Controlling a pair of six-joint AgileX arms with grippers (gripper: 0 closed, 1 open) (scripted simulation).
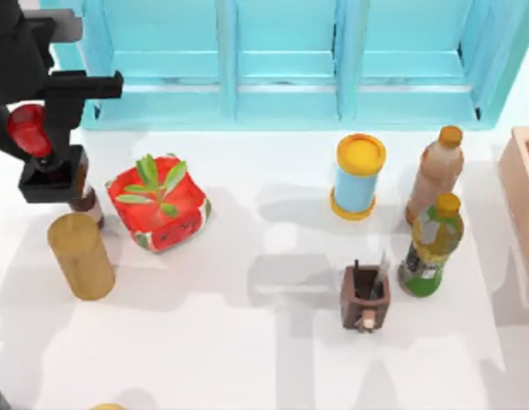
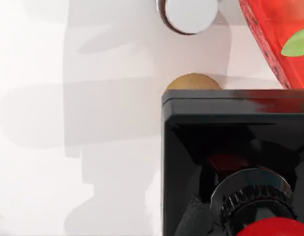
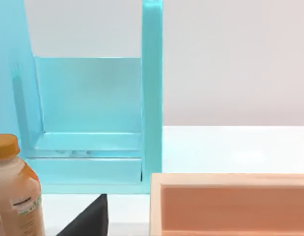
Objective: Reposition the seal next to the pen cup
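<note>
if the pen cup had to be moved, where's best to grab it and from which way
Probably by the pen cup's flat side walls, coming from above. It stands upright and square, with pens poking from its opening and a small knob on its near face, so I'd avoid pinching front to back.

Seal in the left gripper: glossy black, boxy, angular housing; ribbed dark metal ring showed inside it in the wrist view.

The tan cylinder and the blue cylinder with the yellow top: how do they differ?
The tan wooden cylinder is one plain colour; the blue cylinder has a yellow top and a yellow base rim. The tan one stands at the table's left, by the red plant pot and below the left gripper; the blue one stands right of centre, beside the brown bottle. Both stand upright and look similar in size.
</note>
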